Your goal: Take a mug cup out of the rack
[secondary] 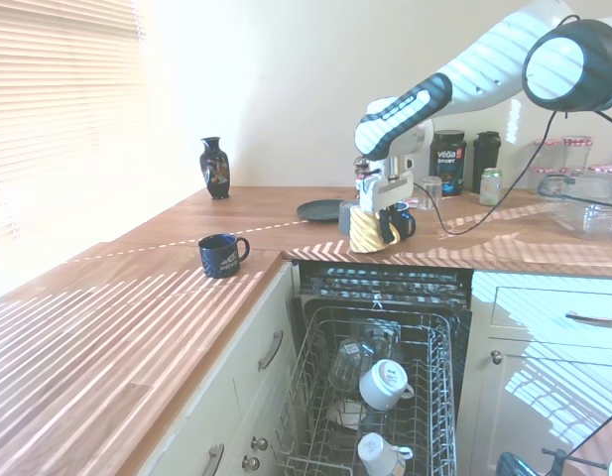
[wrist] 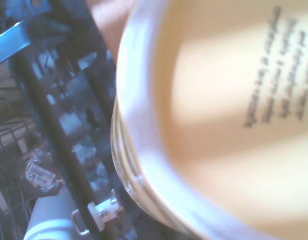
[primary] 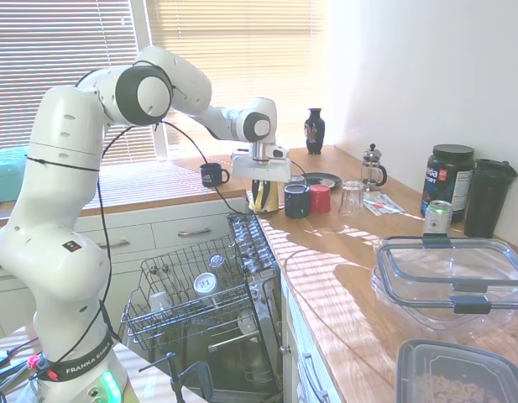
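Progress: the mug cup (secondary: 369,229), pale yellow with ribbed sides, is already out of the rack (secondary: 385,397) and sits at the front edge of the bench (secondary: 186,288), directly above the open dishwasher. The pincer (secondary: 377,201) stands over the cup's upturned base; whether its fingers clamp the cup or have let go cannot be told. The wrist view shows the cup's pale underside with a block of dark print, and the rack below.

Judged remaining: release, if not done, and withdrawal of the arm.

Surface: wooden bench, striped with sun through blinds. It carries a dark navy mug (secondary: 222,254), a vase (secondary: 214,168), a dark plate (secondary: 320,209), a red cup (primary: 320,198) and a French press (primary: 373,167). White cups (secondary: 383,383) remain in the rack.
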